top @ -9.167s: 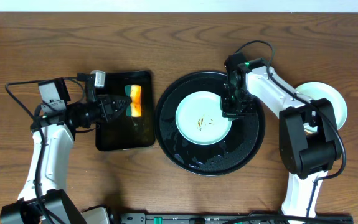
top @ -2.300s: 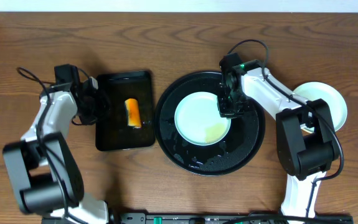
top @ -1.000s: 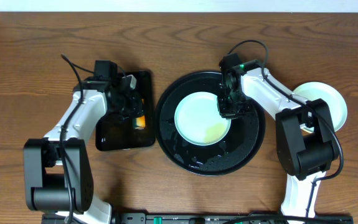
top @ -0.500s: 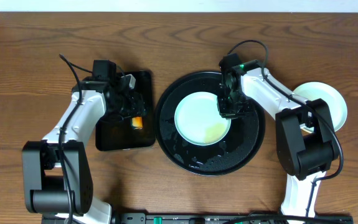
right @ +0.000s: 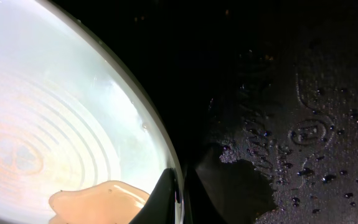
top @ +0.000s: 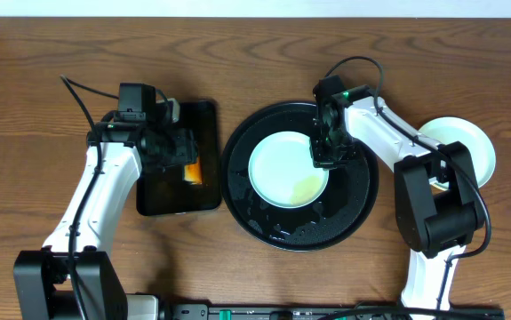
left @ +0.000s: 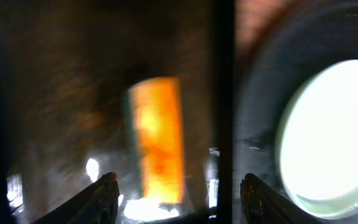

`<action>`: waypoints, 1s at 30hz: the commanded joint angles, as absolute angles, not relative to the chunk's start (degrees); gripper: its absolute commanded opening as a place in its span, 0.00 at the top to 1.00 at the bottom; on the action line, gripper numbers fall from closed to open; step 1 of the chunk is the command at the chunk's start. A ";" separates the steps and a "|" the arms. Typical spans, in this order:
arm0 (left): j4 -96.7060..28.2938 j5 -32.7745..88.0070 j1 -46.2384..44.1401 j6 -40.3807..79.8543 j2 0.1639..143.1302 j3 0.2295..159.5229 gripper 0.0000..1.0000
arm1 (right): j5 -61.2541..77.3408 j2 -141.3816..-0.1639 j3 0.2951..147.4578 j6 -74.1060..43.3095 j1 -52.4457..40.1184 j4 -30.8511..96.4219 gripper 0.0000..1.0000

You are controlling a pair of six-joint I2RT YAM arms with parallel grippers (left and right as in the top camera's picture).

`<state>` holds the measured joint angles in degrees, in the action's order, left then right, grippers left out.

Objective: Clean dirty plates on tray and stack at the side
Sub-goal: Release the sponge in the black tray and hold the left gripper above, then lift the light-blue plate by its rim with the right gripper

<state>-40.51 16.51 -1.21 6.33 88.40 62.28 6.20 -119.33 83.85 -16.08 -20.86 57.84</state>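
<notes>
Round pale plate (top: 286, 169) on glossy, wet black tray (top: 273, 227); oblong orange block (left: 157, 140).

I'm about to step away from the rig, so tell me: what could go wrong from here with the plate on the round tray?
The right gripper pinches only the thin rim of the plate, and the tray is wet, so the plate may slip or tilt when lifted. A yellowish puddle sits by the grip and could spill onto the table.
</notes>
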 commanded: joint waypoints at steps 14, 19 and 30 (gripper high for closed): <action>-40.88 2.07 -0.08 18.35 92.14 61.93 0.42 | 2.74 -113.93 83.85 -16.21 -20.75 57.19 0.99; -40.91 2.33 -0.01 18.37 96.51 61.93 0.55 | 1.39 -109.08 83.85 -16.21 -20.73 57.21 0.99; -39.38 18.46 -0.08 18.09 99.79 61.93 0.60 | -19.20 -102.32 83.85 -15.59 -21.74 58.89 0.99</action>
<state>-39.53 10.70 -0.21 18.20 99.44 62.26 -9.91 -105.38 83.81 -16.03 -20.93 58.89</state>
